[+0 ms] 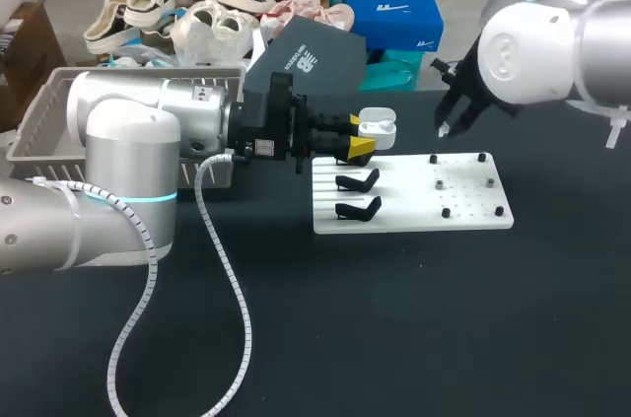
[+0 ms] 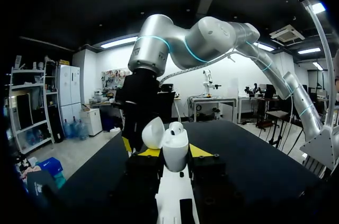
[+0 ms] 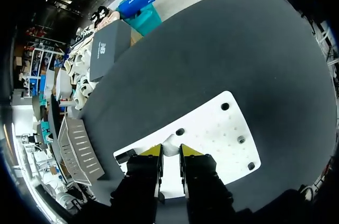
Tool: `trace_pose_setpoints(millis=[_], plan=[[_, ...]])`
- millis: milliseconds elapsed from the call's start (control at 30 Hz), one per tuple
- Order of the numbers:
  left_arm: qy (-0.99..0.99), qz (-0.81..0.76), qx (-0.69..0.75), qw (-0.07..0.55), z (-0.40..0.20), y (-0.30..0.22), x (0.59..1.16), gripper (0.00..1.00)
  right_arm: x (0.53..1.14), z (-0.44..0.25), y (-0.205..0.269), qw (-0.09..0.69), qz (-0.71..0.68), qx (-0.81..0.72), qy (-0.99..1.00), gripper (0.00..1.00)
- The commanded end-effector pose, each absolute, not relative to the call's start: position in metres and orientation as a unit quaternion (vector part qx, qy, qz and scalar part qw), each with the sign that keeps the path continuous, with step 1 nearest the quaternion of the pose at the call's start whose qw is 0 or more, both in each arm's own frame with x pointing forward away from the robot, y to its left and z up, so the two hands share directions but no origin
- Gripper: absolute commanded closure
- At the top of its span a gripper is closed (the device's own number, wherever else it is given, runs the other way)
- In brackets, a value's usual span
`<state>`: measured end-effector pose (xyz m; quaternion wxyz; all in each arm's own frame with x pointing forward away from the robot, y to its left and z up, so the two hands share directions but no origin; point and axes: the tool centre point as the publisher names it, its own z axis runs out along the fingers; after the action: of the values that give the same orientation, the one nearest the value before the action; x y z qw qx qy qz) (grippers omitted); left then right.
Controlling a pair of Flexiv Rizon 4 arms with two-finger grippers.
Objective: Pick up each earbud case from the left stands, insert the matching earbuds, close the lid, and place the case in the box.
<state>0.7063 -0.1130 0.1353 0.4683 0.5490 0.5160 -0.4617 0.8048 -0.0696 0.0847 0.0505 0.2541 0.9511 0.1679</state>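
Note:
A white earbud case [image 1: 378, 125] with its lid [image 2: 153, 133] swung open is held above the left end of the white board [image 1: 414, 202]; my left gripper [image 1: 360, 136] is shut on it. In the left wrist view the case [image 2: 175, 149] stands upright between the yellow tips of the left gripper [image 2: 175, 153]. My right gripper [image 1: 446, 129] hangs above the board's far right part, to the right of the case. In the right wrist view a small white earbud [image 3: 170, 143] sits between the tips of the right gripper [image 3: 170, 151], which look shut on it.
Three black case stands [image 1: 357, 180] [image 1: 359, 208] remain on the board's left half, and several small pegs [image 1: 440, 183] dot its right half. A grey slatted basket [image 1: 30, 131] stands at the table's far left, partly behind my left arm. A dark grey box [image 1: 308, 57] lies at the back.

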Motion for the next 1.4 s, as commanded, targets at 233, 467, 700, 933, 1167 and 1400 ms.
trace_pose_setpoints(millis=[233,467,700,933,1167,1400], plan=[[0.516,-0.461,0.548,0.470,0.135,-0.113,0.705,1.00,0.767,0.164,-0.091,0.104,0.156,0.238,0.953,1.00],[0.516,-0.461,0.548,0.470,0.135,-0.113,0.705,1.00,0.741,0.220,-0.073,0.063,0.141,0.157,0.975,1.00],[0.516,-0.461,0.548,0.470,0.135,-0.113,0.705,1.00,0.724,0.254,-0.046,-0.041,0.142,0.070,0.987,1.00],[0.516,-0.461,0.548,0.470,0.135,-0.113,0.705,1.00,0.710,0.266,-0.015,-0.084,0.133,0.031,0.987,1.00],[0.516,-0.461,0.548,0.470,0.135,-0.113,0.705,1.00,0.692,0.258,0.021,-0.097,0.128,0.001,0.987,1.00],[0.516,-0.461,0.548,0.470,0.135,-0.113,0.705,1.00,0.671,0.236,0.037,-0.056,0.122,0.010,0.991,1.00]])
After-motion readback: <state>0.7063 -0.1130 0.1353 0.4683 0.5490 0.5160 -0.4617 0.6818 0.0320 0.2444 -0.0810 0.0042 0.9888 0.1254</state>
